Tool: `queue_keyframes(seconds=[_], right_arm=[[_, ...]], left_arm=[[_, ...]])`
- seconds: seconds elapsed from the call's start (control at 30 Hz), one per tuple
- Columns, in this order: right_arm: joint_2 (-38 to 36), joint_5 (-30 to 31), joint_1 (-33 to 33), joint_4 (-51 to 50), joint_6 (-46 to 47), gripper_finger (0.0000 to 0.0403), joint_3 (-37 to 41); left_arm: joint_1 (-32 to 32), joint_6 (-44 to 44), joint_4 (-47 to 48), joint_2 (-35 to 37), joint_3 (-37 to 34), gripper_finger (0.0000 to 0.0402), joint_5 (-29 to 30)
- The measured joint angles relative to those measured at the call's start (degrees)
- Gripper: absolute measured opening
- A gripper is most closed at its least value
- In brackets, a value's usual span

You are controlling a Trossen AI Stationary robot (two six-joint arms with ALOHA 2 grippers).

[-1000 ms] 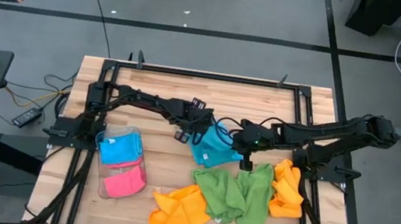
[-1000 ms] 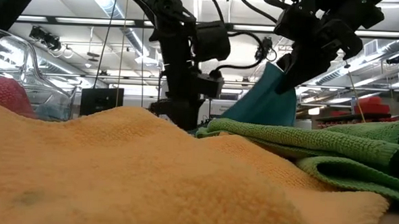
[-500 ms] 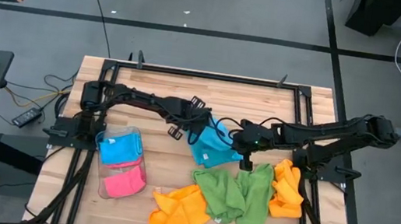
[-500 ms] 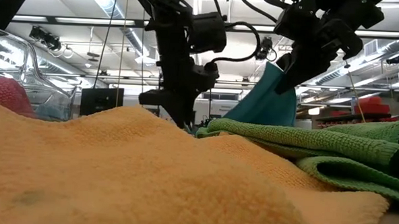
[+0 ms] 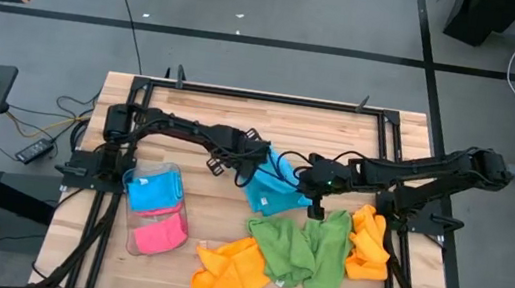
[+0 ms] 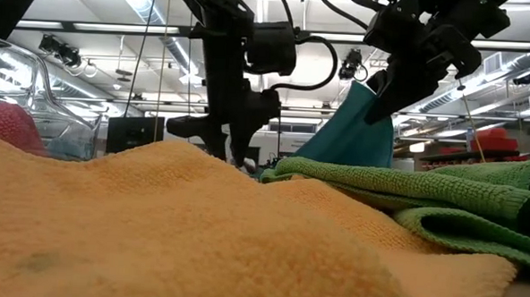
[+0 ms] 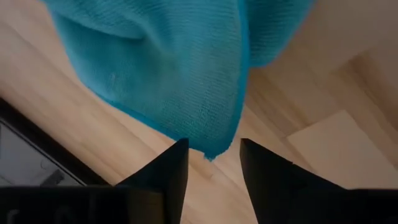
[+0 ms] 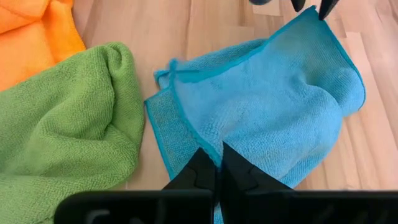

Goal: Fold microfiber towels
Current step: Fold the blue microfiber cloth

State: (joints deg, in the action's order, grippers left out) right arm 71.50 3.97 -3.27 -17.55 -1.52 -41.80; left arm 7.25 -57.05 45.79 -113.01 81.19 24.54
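Note:
A sky-blue microfiber towel lies at mid-table, with one side raised into a peak. My right gripper is shut on that raised side. My left gripper is open at the towel's opposite, left side. A corner of the towel stands between its fingertips with a gap on each side. Two green towels and two orange ones lie crumpled near the front edge. A folded blue and a folded pink towel lie in the clear tray. My right gripper pinches the blue towel between its two shut fingers, a little inside the bordered edge that faces the green towels. The fingers slant down from the table's right. That side is lifted into a peak, and the rest lies on the wood. One layer or several, I cannot tell.
Dark frame rails run around the wooden table. The green and orange towels heap up close to the front edge. Bare wood shows behind the blue towel.
My left gripper has rolled about its own pointing line beside the blue towel's left corner, staying nearly in place. The blue towel has kept its raised shape.

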Motion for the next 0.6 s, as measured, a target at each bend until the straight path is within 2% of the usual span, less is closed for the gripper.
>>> queue_keyframes(seconds=[0.6], right_arm=[[0.0,0.0,0.0,0.0,0.4,0.0007,0.0]], left_arm=[[0.3,-20.2,-0.9,-0.3,-0.1,0.0091,-2.3]])
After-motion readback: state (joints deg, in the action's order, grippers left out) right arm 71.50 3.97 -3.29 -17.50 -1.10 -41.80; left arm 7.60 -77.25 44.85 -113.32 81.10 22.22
